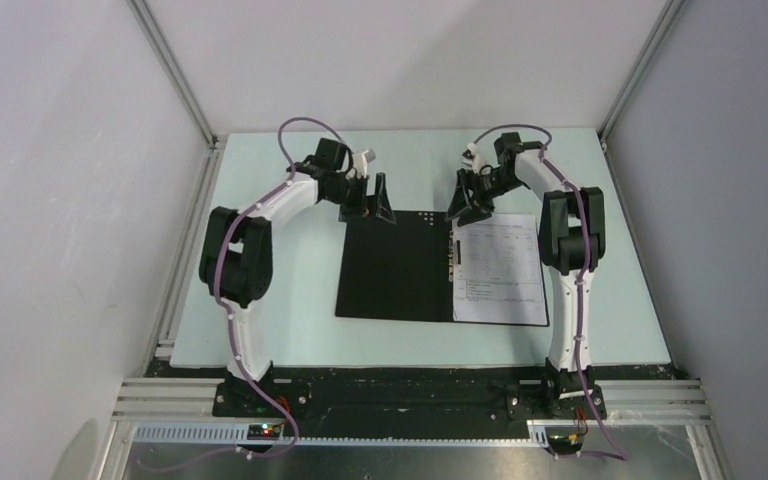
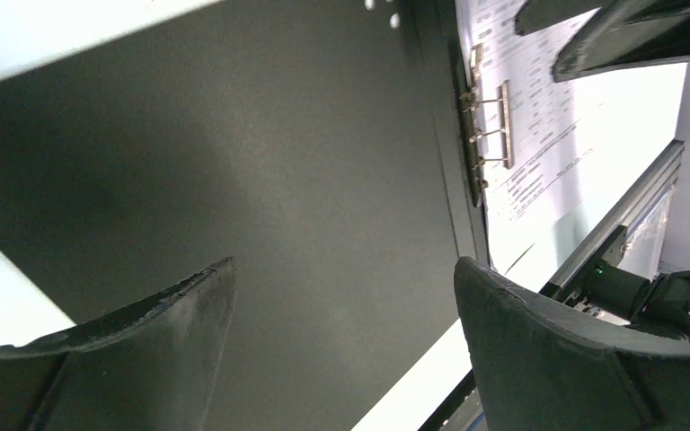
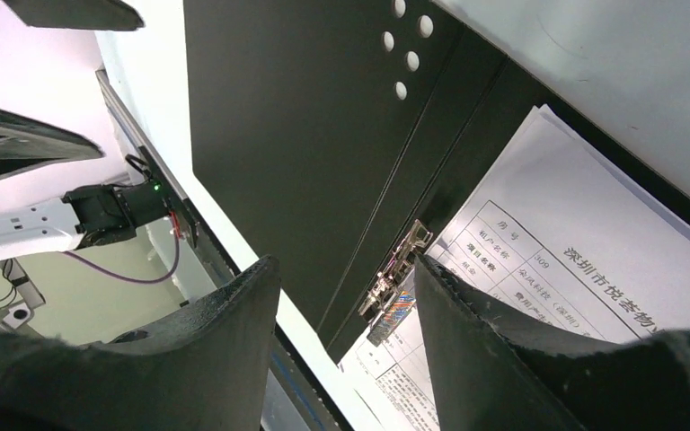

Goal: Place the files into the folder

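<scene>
The folder (image 1: 395,270) lies open and flat on the table, black inside up, with its metal clip (image 1: 453,262) along the spine. The files (image 1: 500,270), white printed sheets, lie stacked on its right half beside the clip. My left gripper (image 1: 370,205) hovers over the far edge of the left cover (image 2: 278,162), jaws wide open and empty (image 2: 346,269). My right gripper (image 1: 470,205) hangs over the far end of the spine. Its jaws (image 3: 346,265) stand apart with nothing between them, and the clip (image 3: 395,278) and the files (image 3: 575,224) show just beyond the fingertips.
The pale table (image 1: 290,250) shows bare strips left of and in front of the folder. Aluminium frame rails (image 1: 185,260) run along its sides, and white walls close in the back and both flanks. Small white punch holes (image 3: 404,45) mark the folder's far edge.
</scene>
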`<state>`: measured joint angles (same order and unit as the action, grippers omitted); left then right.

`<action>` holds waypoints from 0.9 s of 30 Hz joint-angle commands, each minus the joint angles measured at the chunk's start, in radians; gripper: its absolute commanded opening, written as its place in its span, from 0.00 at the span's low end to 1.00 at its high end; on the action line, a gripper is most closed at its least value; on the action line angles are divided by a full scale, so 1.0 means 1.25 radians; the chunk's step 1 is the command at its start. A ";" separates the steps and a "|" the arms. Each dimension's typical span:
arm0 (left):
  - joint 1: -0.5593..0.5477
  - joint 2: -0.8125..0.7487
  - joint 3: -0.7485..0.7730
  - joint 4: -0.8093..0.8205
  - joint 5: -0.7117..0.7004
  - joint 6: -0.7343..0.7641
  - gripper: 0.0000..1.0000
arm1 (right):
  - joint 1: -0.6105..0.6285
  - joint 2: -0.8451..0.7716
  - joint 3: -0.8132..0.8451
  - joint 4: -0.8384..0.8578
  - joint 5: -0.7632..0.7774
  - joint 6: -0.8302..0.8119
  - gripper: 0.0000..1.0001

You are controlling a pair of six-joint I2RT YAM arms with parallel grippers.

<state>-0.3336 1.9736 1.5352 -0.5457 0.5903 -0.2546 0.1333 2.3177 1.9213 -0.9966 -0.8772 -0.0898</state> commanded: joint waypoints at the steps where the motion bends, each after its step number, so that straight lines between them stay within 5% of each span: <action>1: -0.006 0.032 -0.021 0.020 0.021 -0.013 0.94 | 0.003 0.015 0.034 -0.010 -0.009 -0.017 0.61; 27: -0.011 0.116 -0.045 0.023 -0.121 -0.056 0.97 | 0.023 0.078 0.055 -0.019 -0.039 -0.011 0.61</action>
<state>-0.3420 2.0762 1.4845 -0.5282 0.4980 -0.3260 0.1535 2.4058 1.9549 -1.0050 -0.8959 -0.1024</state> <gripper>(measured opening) 0.965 0.611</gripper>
